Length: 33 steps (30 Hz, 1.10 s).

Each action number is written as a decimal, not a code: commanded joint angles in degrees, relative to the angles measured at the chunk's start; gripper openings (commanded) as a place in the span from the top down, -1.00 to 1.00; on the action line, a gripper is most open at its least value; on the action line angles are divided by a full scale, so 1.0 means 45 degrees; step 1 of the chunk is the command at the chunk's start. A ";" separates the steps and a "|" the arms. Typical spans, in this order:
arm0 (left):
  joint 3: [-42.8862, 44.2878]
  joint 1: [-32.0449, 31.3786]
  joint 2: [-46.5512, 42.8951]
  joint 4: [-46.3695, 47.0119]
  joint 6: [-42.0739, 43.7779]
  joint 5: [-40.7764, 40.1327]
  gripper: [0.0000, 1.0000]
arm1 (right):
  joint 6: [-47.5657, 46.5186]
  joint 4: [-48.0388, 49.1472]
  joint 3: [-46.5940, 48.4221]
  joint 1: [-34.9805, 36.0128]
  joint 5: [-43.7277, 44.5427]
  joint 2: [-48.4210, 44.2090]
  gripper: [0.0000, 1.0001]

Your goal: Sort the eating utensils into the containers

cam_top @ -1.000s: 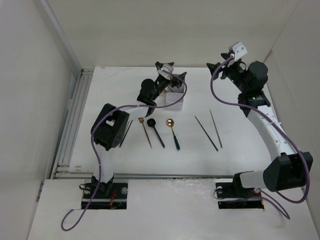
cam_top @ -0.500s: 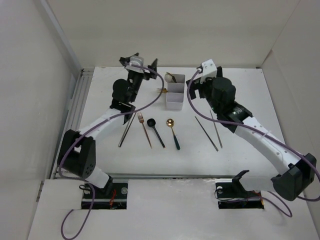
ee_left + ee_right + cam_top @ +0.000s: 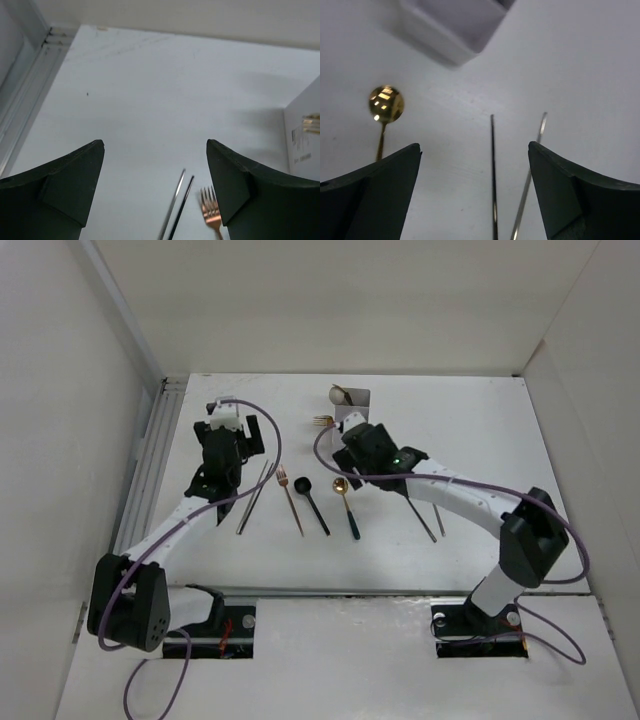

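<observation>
The white three-compartment box (image 3: 357, 400) stands at the back middle, partly hidden by my right arm; a spoon bowl (image 3: 338, 395) shows in its far compartment and a gold fork (image 3: 322, 421) pokes out on its left. On the table lie a dark chopstick pair (image 3: 252, 498), a copper fork (image 3: 291, 500), a black spoon (image 3: 312, 502), a gold-bowled spoon (image 3: 346, 505) and two more chopsticks (image 3: 413, 505). My left gripper (image 3: 243, 435) is open and empty near the left chopsticks (image 3: 177, 205), left of the copper fork (image 3: 211, 212). My right gripper (image 3: 352, 452) is open and empty near the gold spoon bowl (image 3: 386, 103), with the right chopsticks to its right.
A metal rail (image 3: 145, 480) runs along the table's left edge. White walls close the back and both sides. The box corner (image 3: 455, 25) is just beyond my right gripper, and the box side (image 3: 302, 135) is at the right of my left gripper.
My left gripper has swung left from the box to near the left chopsticks. My right gripper has come from the back right down to the table middle in front of the box.
</observation>
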 commanded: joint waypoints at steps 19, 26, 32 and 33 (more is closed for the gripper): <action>-0.1633 -0.0905 -0.1379 0.0601 -0.0821 -0.0415 -0.67 | 0.2264 0.0453 -0.0732 0.0732 -0.6348 0.3254 0.08; -0.1749 -0.0906 -0.1380 0.0601 -0.0821 -0.0415 -0.67 | 0.2754 -0.0897 -0.0245 0.1023 -0.5172 0.3684 0.21; -0.1750 -0.0906 -0.1380 0.0718 -0.0588 -0.0532 -0.69 | 0.2617 -0.1033 -0.0109 0.1260 -0.4763 0.4210 0.66; -0.1750 -0.0906 -0.1380 0.0834 -0.0587 -0.0532 -0.69 | 0.2617 -0.1033 0.0009 0.1260 -0.4761 0.4211 0.85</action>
